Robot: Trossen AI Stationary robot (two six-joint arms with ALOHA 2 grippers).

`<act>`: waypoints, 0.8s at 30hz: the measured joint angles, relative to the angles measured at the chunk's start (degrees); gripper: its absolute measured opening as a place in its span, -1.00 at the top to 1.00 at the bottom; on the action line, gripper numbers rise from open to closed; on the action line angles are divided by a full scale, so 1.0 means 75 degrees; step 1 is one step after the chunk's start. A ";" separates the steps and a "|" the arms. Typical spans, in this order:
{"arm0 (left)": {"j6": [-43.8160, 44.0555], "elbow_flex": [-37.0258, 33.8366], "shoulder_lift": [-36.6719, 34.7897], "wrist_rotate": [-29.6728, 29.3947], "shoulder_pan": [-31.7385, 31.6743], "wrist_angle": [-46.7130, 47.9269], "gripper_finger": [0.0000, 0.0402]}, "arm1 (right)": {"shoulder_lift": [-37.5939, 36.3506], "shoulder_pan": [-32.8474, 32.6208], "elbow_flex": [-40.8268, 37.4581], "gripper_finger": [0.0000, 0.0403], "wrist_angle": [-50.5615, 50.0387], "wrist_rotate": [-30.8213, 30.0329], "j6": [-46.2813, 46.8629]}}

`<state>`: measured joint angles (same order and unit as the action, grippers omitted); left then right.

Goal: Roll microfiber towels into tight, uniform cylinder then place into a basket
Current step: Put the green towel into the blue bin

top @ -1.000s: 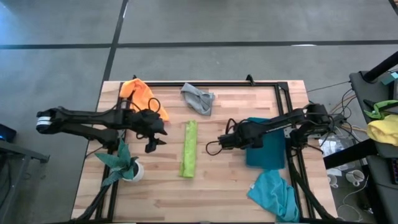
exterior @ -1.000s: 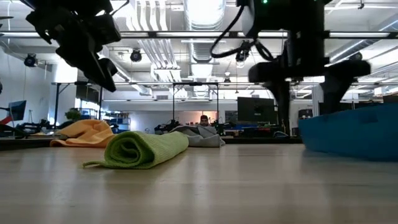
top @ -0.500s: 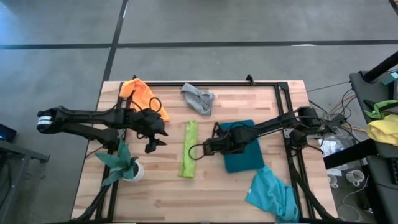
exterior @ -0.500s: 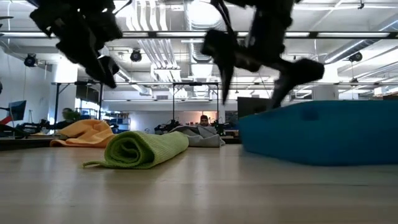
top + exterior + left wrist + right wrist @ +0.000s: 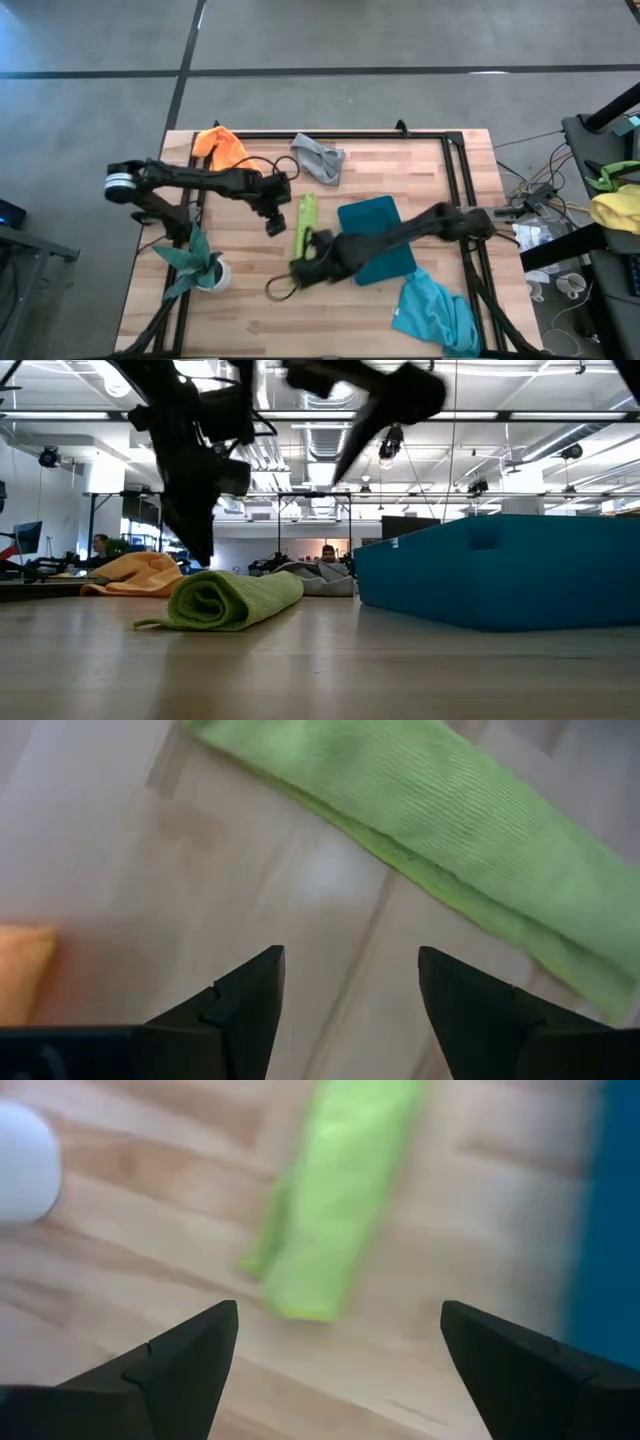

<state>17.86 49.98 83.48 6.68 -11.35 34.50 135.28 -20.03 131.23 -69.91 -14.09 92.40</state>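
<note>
The rolled green towel (image 5: 303, 228) lies mid-frame on the counter (image 5: 400, 165), not yet picked up. Both hands close on it, empty: left hand (image 5: 274, 222) half spread beside it, right hand (image 5: 335, 1342) wide spread at its near end. Next: pinch both ends and lift it into the basket (image 5: 375, 239) just right. Plant (image 5: 200, 262) lower left; grey (image 5: 318, 158) and orange (image 5: 225, 148) towels above, turquoise (image 5: 435, 310) lower right; nothing blocks.

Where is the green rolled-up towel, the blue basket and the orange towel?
lime green towel (image 5: 303, 225): high view, on the middle of the roll.
basket (image 5: 375, 240): high view, on its teal floor.
orange towel (image 5: 221, 146): high view, on the middle of the crumpled cloth.
</note>
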 joint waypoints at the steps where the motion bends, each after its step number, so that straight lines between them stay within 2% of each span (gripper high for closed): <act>1: 0.0232 -0.0002 0.0028 -0.0078 -0.0059 -0.0006 -0.07 | 0.0418 -0.0046 0.0466 -0.71 0.0009 -0.0027 0.0022; 2: 0.0504 -0.0005 0.0044 -0.0195 -0.0134 -0.0066 -0.07 | 0.0646 -0.0071 0.0510 -0.71 0.0356 -0.0097 0.0084; 5: 0.1929 -0.0013 -0.0008 -0.0547 -0.0400 -0.0239 -0.07 | 0.0783 -0.0173 -0.0235 -0.71 0.2031 -0.0149 0.0607; 7: 0.2813 -0.0019 -0.0023 -0.0560 -0.0556 -0.0567 -0.07 | 0.0854 -0.0224 -0.0396 -0.71 0.2505 -0.0170 0.0773; 13: 0.4102 0.0056 0.0283 -0.0486 -0.0595 -0.1341 -0.07 | 0.0957 -0.0211 -0.0494 -0.71 0.2346 -0.0212 0.0507; 20: 0.4496 0.0653 0.1372 -0.0592 -0.0528 -0.1369 -0.07 | 0.0962 -0.0053 -0.0226 -0.71 0.1237 -0.0341 0.0361; 24: 0.4985 0.0835 0.1653 -0.0939 -0.0531 -0.1416 -0.07 | 0.0970 0.0059 -0.0287 -0.71 0.1311 -0.0345 0.0165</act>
<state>55.25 56.24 95.88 -0.36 -15.33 23.88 142.56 -19.59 129.08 -60.08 -16.68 93.64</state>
